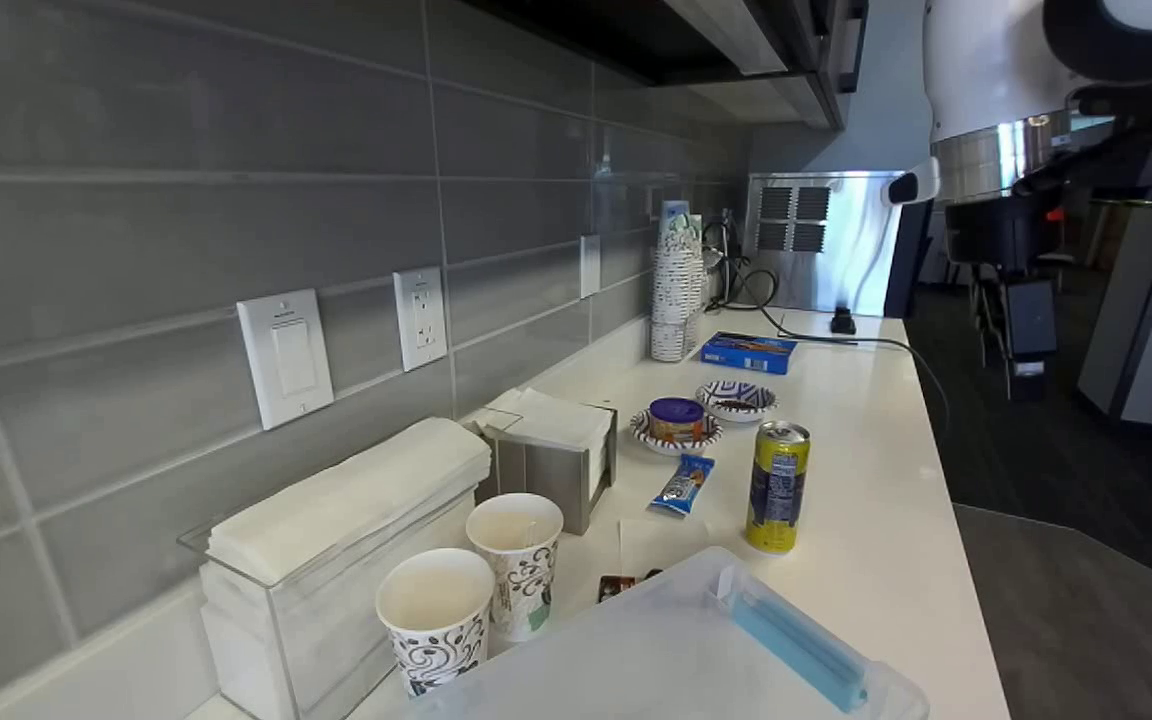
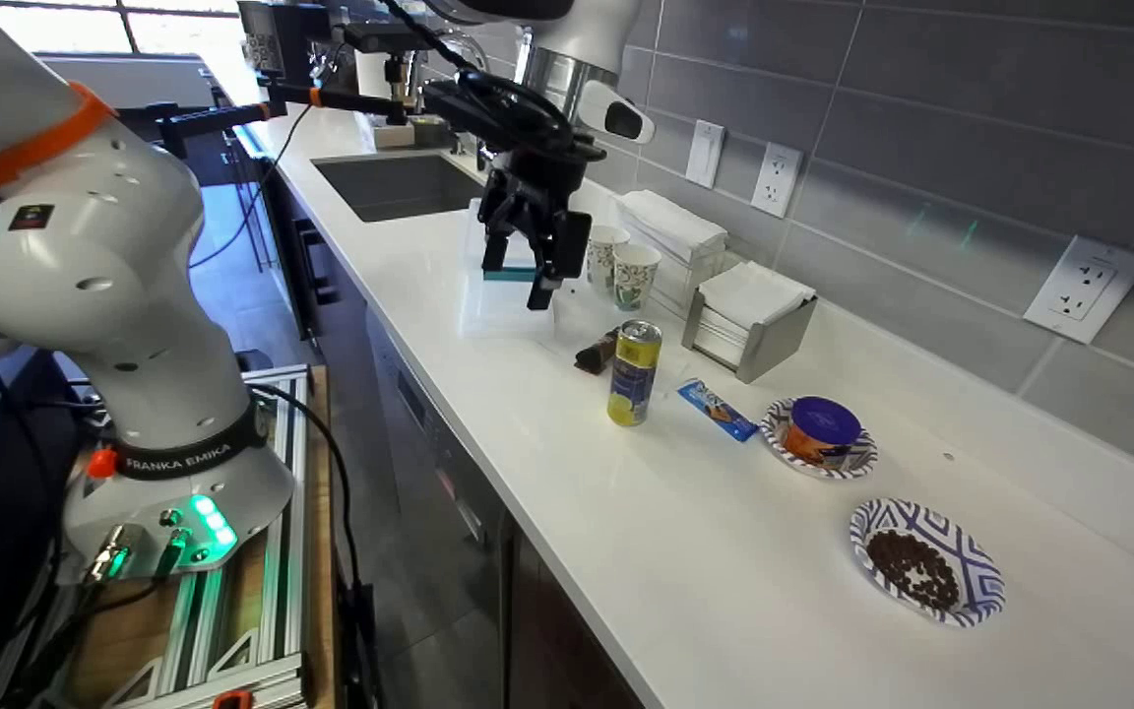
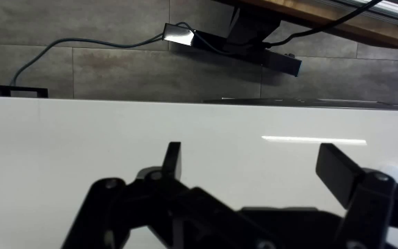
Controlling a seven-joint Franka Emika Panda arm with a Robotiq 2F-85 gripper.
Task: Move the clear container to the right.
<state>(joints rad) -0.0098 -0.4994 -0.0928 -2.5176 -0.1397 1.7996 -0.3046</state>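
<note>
1. Gray tiled wall along the back edge of a long white tabletop, apparently in a kitchen, with a dark sink toward the far end in an exterior view.
2. Clear container on the tabletop, near the front edge, between sink and yellow can, with paper cups near it on the back-edge side.
3. End effector over the tabletop, jaws wide apart with nothing between: released, apart from the container.
4. Probable sense of "right", judged from the arm base beyond the front edge: along that edge, away from the sink, toward the can.
5. Done so far: no sure sign of any shift, and no goal mark in sight. Likely not yet moved, given a place on the sink side of the can, though impossible to rule out a finished short move.
6. Left, by that reading: lower, take hold, shift along the front edge, let go, without touching the can.
</note>
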